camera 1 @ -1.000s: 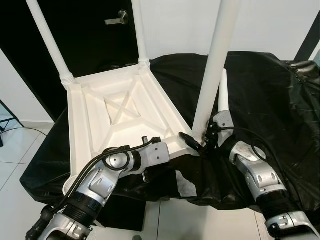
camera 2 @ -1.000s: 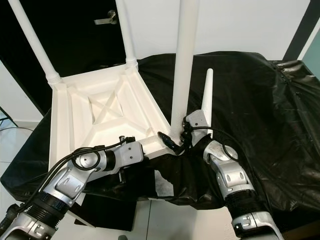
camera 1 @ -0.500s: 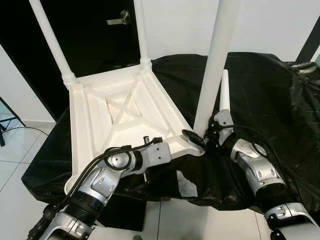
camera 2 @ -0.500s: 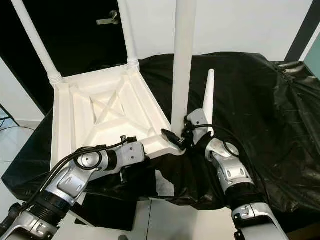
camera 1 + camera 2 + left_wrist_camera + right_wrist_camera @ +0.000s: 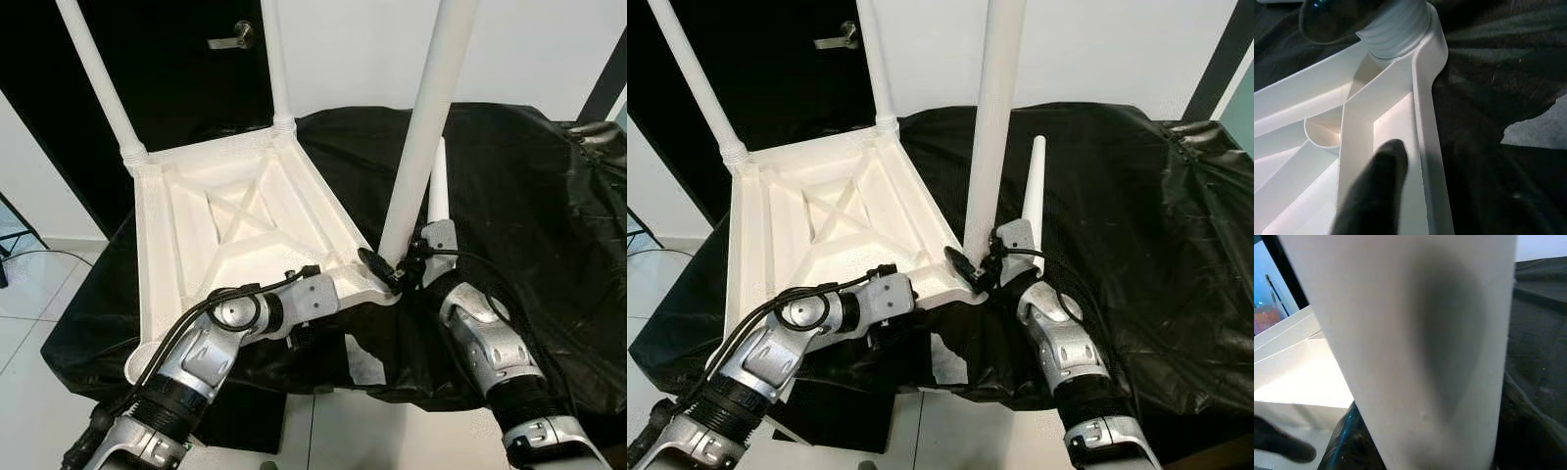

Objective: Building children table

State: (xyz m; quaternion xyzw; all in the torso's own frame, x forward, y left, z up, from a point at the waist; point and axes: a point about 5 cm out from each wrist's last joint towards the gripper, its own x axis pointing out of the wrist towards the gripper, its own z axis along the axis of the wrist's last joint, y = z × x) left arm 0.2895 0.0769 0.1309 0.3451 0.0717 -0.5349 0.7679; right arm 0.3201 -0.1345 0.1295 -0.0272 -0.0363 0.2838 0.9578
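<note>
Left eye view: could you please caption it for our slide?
Right gripper at a leg's base on the upturned white table; left gripper steadies its edge.

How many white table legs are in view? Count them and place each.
4. Two legs stand in the upturned tabletop's far corners, far-left and far-right. A third rises at the near-right corner by the right tool. A fourth lies loose on the black cover behind it.
</note>
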